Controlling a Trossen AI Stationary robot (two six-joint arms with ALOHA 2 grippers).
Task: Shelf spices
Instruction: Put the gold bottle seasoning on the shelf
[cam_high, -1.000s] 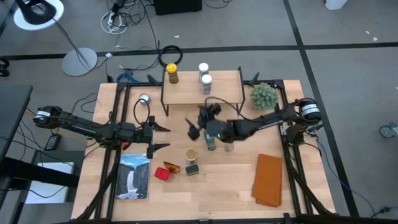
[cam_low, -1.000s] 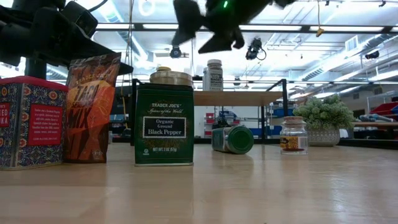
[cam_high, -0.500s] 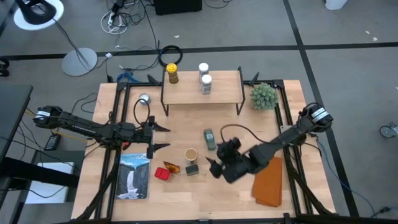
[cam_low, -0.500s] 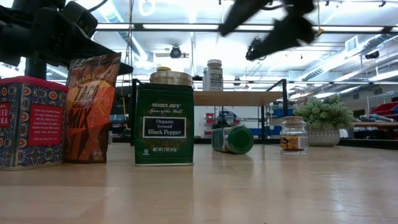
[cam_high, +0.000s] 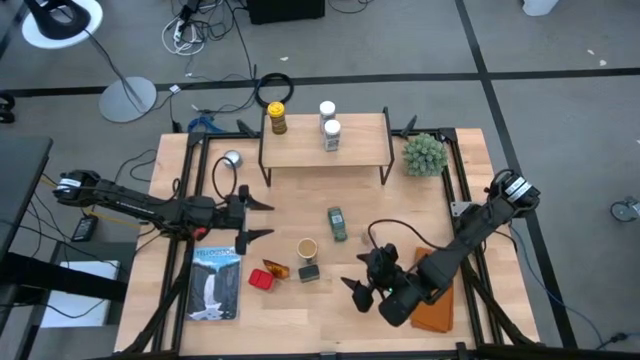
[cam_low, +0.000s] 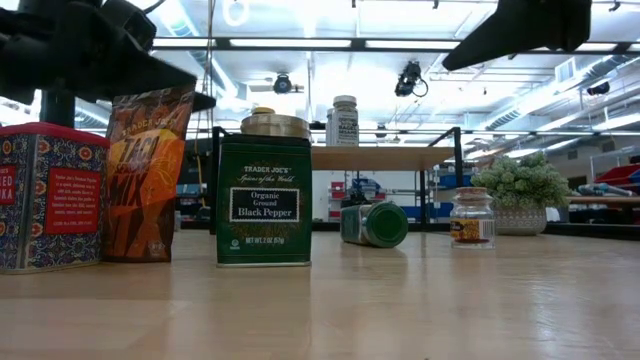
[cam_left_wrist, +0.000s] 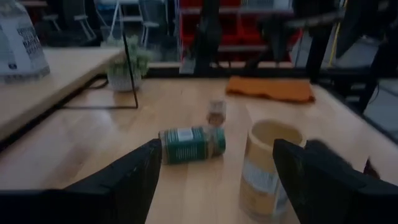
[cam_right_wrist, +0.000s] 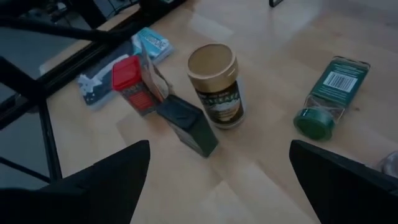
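**Spices on tabletop, both my jaws empty**

Table = pale wood planks, smooth. Shelf = light-wood board on thin black legs, at table's far edge, mid. On it: yellow-lid jar at its left end, two white-lid jars near its middle, all upright cylinders.

On the tabletop, mid: green-lid jar lying on its side, squarish glass w/ green label. Just beside it a small clear glass jar, upright. Closer to the near edge: tan-lid jar, round, upright; dark box, rectangular, black-pepper label; orange packet, crinkly foil, upright; red tin, patterned, boxy. These four stand close together.

Spiky green plant at far right corner. Orange cloth flat near the right edge. Blue-white booklet near the left near corner.

My right gripper hangs over the near edge area, right of the cluster, fingers spread wide, holding nothing, touching nothing. My left gripper sits over the left side, jaws well apart too, empty, pointing toward the tan-lid jar.
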